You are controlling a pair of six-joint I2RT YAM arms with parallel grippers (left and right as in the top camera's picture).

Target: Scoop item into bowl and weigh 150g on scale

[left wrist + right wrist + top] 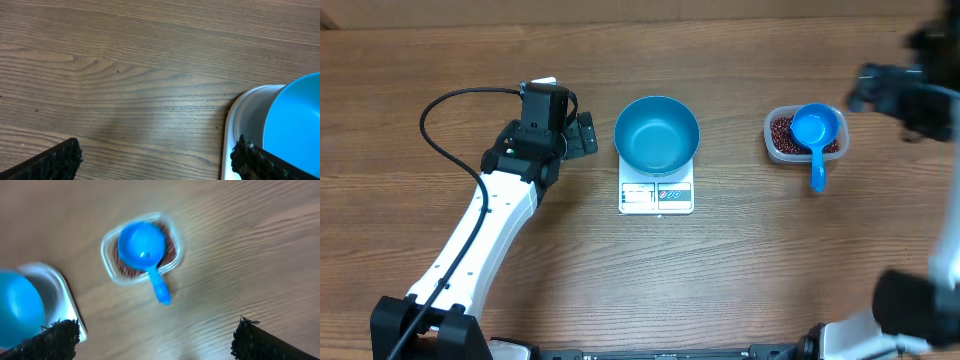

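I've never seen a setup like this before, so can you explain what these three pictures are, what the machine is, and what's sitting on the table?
It is a robot with two arms at a wooden table. One picture looks down from above; the other two come from cameras on each wrist, with the dark fingertips at the bottom corners. The left gripper hovers beside the white scale, which carries an empty blue bowl. The right gripper is up above the table, blurred from above. Below it, a clear tub of red-brown beans has a blue scoop lying across it. Both grippers are open and hold nothing.
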